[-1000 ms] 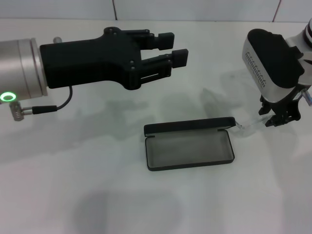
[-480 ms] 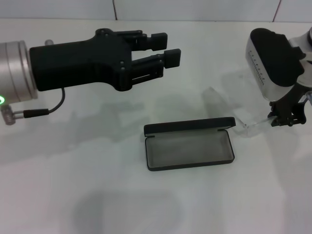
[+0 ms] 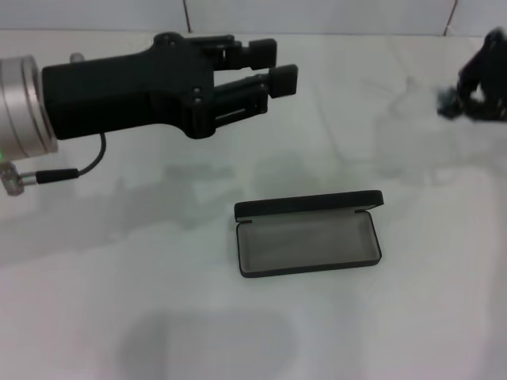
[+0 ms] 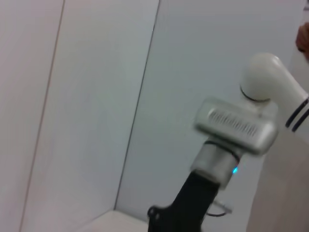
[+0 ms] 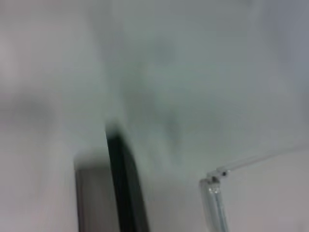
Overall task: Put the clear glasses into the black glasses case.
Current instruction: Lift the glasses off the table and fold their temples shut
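The black glasses case (image 3: 308, 235) lies open on the white table, grey lining up, lid hinged toward the far side. My right gripper (image 3: 478, 83) is raised at the far right edge, blurred by motion. It is shut on the clear glasses, and only a transparent hinge and arm of the clear glasses (image 5: 215, 191) show, in the right wrist view beside the case's dark edge (image 5: 124, 183). In the head view the glasses cannot be made out. My left gripper (image 3: 276, 66) hovers open and empty above the table, up and to the left of the case.
The white table (image 3: 158, 277) spreads around the case, with a tiled wall behind it. The left wrist view looks at that wall and at my right arm (image 4: 234, 128) farther off.
My right gripper has risen quickly up and away from the spot beside the case's right end, taking the clear glasses off the table. The left gripper shifted only slightly.
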`<state>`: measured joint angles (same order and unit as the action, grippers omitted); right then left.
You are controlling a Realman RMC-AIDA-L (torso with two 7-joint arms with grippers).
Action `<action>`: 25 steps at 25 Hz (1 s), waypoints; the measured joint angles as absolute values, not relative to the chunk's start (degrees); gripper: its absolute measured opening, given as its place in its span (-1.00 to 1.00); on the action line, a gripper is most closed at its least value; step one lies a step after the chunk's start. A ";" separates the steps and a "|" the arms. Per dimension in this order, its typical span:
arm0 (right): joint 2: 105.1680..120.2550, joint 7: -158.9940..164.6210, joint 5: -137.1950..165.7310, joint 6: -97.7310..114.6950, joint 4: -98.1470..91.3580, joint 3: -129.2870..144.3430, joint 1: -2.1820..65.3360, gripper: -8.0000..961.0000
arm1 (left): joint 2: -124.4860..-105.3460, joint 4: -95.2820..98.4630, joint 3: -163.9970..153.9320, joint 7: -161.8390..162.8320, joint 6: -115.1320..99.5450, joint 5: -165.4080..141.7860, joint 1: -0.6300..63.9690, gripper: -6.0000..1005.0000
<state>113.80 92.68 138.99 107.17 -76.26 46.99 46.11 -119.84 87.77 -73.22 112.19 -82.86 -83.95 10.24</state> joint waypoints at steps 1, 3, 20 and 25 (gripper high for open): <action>113.62 92.50 133.55 108.64 -77.55 44.99 44.52 -0.78 | -119.84 87.76 -72.74 112.19 -83.45 -83.37 10.55 -0.12; 113.38 91.93 123.33 110.05 -78.23 43.79 41.08 -0.78 | -119.83 87.75 -72.05 112.10 -84.28 -82.47 11.00 -0.22; 115.80 78.56 96.35 103.75 -60.81 62.42 35.44 -0.78 | -119.78 86.05 -74.31 109.16 -88.71 -77.87 17.68 -0.71; 115.77 77.75 94.12 104.23 -59.32 63.59 36.75 -0.78 | -119.78 83.88 -75.34 107.69 -88.70 -78.21 17.94 -0.71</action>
<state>115.77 77.75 94.12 104.23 -59.32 63.59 36.75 -119.78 83.88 -75.34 107.69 -88.70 -78.21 17.94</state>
